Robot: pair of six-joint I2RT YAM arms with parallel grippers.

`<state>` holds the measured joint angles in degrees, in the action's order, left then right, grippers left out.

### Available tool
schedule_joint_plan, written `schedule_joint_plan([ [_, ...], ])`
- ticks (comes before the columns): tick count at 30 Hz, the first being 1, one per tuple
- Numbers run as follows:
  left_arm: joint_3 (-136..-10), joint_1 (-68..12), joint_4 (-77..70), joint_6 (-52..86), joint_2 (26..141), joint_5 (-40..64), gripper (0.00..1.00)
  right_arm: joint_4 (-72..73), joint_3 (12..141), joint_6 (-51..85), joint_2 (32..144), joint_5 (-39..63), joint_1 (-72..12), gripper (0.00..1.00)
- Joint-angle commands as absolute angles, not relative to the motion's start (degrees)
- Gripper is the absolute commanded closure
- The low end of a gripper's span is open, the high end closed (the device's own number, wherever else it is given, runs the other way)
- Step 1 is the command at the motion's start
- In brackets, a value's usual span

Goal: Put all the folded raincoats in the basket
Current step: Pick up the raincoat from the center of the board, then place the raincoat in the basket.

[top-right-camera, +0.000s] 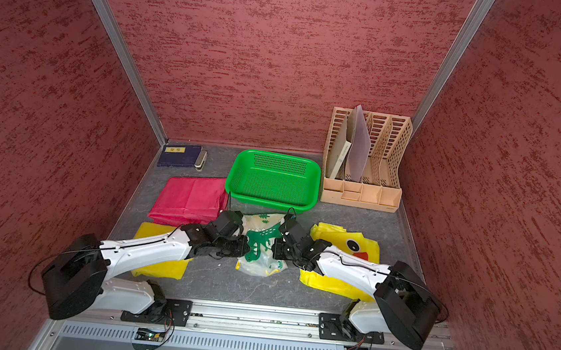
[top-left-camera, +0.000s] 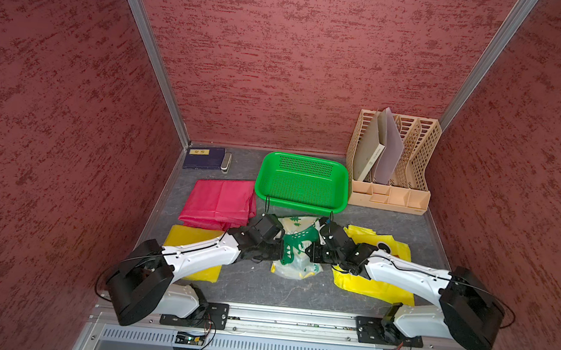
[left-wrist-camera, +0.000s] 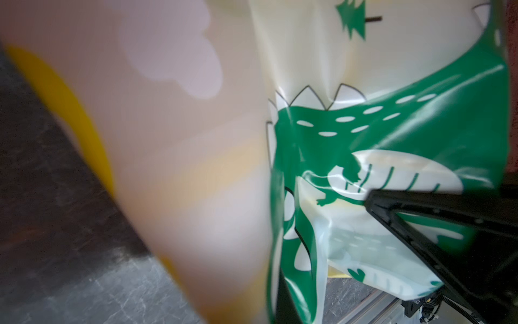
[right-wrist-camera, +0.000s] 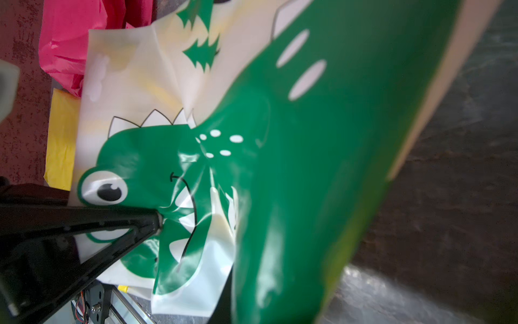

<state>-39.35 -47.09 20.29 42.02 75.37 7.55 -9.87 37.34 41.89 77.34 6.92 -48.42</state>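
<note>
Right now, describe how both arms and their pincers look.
Both arms match: the left arm and right arm have white shells, bulky black elbow housings and thin black cables. The left pincer and right pincer are black, with triangular open-frame fingers.

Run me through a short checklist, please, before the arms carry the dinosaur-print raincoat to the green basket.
1. Hold of the left gripper on the dinosaur-print raincoat: ok, closed on its edge.
2. Hold of the right gripper: ok, the film puckers at its fingertip.
3. Room in the green basket: ok, nothing lies in it.
4. Path to the green basket: ok, it sits just beyond the raincoat with nothing between.
5. Fold holding together: cannot tell, loose film spreads across both wrist views.
</note>
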Motion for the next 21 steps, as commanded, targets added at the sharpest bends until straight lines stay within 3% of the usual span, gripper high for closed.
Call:
schedule_joint_plan([
  [1,-42.7,-48.7,16.4,43.0,70.8,7.8,1.0,-7.5,40.7,42.6,74.5,8.6,-50.5,1.0],
  [10,-44.2,-48.9,20.6,42.4,63.2,3.8,1.0,-8.2,40.9,44.3,66.0,8.4,-50.6,1.0],
  [21,-58.3,-48.1,29.8,35.6,67.2,2.1,1.0,-18.6,50.5,40.3,63.4,5.0,-50.6,1.0],
])
